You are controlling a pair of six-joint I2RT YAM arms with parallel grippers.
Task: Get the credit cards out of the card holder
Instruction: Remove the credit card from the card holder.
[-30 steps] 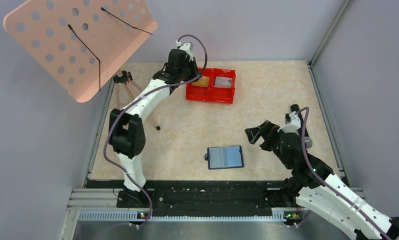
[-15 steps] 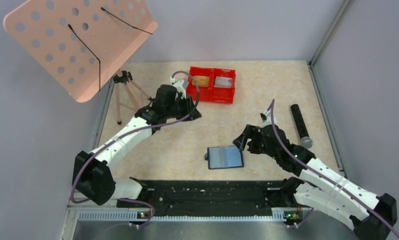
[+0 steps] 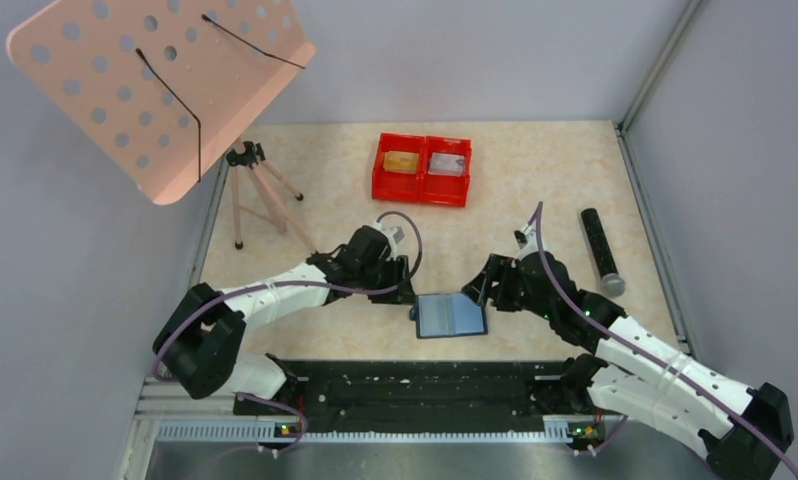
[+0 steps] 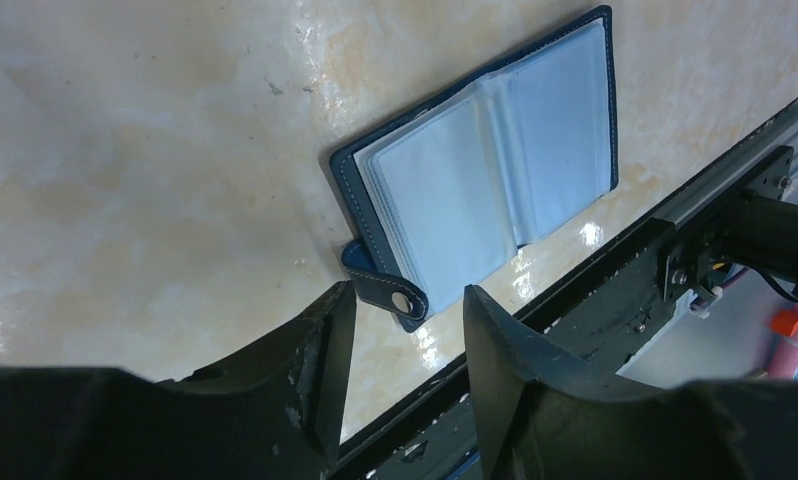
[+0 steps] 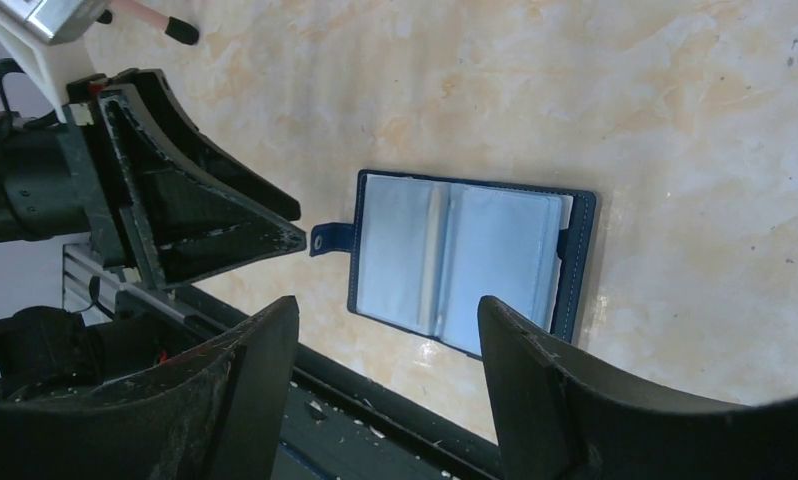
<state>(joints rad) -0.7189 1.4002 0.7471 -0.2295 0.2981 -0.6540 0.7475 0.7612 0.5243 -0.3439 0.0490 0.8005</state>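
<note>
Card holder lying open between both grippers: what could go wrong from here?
1. The left gripper lines up on the closure tab; pinching only that could drag or flip the card holder shut.
2. The right gripper sits close across it, so the two might collide.
3. The card holder lies loose on the smooth table and may slide when pushed.

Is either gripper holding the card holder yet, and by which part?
Nothing is held. The left gripper and right gripper both stand open by the card holder, the left one near its closure tab.
</note>
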